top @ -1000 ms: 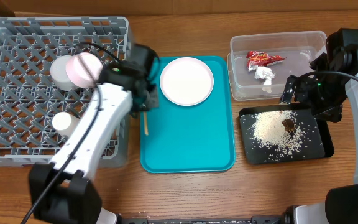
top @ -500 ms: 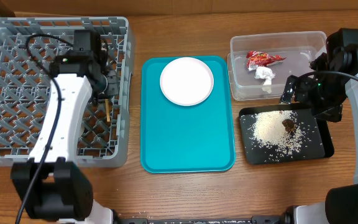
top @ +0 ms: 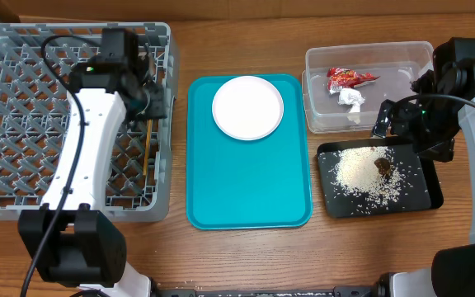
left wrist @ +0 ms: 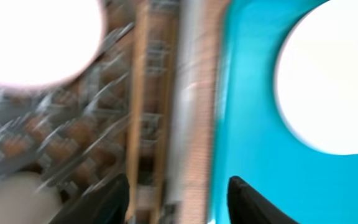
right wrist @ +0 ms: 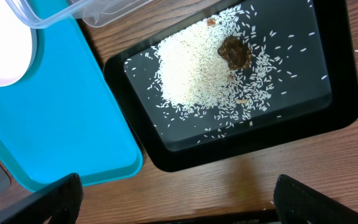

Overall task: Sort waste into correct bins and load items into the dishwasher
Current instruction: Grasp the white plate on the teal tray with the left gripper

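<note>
The grey dishwasher rack [top: 72, 35] fills the table's left side. My left gripper [top: 157, 107] hangs over its right wall. In the blurred left wrist view the left gripper [left wrist: 179, 202] is open, and the wooden chopsticks [left wrist: 138, 93] run lengthwise near its left finger, apart from the right one. From overhead the chopsticks [top: 145, 157] lie in the rack by that wall. A white plate [top: 248, 107] sits on the teal tray [top: 250, 181]. The clear tub [top: 406, 58] holds a red wrapper [top: 351, 77] and a tissue [top: 353, 99]. Rice [top: 361, 172] and a brown bit [top: 383, 166] lie in the black tray [top: 431, 194]. My right gripper [top: 388, 122] is open and empty.
From overhead the right gripper [right wrist: 179, 205] hovers above the back edge of the black tray [right wrist: 347, 106], near the clear tub. A blurred white round item [left wrist: 36, 37] sits in the rack; my left arm hides it from overhead.
My left arm swung from the teal tray's edge to the rack with the chopsticks, and its jaws have opened. The chopsticks now lie in the rack. The right arm is unchanged.
</note>
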You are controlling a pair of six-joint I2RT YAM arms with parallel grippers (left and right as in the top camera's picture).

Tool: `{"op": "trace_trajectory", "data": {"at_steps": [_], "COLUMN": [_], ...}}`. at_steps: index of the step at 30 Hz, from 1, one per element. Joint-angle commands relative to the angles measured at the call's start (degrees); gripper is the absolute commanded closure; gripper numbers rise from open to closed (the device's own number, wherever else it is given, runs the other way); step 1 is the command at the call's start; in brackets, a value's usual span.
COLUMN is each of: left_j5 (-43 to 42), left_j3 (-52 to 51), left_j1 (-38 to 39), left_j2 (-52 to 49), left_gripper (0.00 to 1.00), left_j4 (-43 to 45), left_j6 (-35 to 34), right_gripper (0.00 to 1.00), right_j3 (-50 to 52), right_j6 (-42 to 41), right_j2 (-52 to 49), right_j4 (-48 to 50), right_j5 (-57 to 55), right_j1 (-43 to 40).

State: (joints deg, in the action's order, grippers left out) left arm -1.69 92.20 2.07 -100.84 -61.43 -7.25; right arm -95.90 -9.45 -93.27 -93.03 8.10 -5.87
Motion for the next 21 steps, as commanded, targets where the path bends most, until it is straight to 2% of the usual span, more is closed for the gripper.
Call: {"op": "trace_trajectory", "data": {"at_steps": [1,5,11,14,21], "left_j5": [-6.9,-6.6,-2.3,-2.1,-1.9], "left_j3": [1.8,1.5,1.5,1.5,1.5], "left_j1": [6.3,14.1,23.8,27.3,30.8], "left_j2": [1.0,-0.2,-6.6,-11.2,-20.0], "left_gripper": [0.42,0.35,0.28,0.27,0.28], "left_j4": [2.7,6.5,12.0,14.1,16.8], "left_j6": [3.3,7.3,8.1,10.2,10.3], "right_gripper": [0.0,0.0,0.0,0.0,0.0], "right_j3": [-1.5,-1.5,-1.5,-1.5,-1.5], "right_j6": [-0.6,-0.6,-0.6,-0.6,-0.6], "right_j2": [0.8,0.8,0.8,0.8,0.8], "right_j4": [0.3,0.3,0.3,0.3,0.3], "right_j5": [-0.3,-0.3,-0.3,-0.3,-0.3], "right_j1": [0.1,0.1,0.1,0.1,0.1]}}
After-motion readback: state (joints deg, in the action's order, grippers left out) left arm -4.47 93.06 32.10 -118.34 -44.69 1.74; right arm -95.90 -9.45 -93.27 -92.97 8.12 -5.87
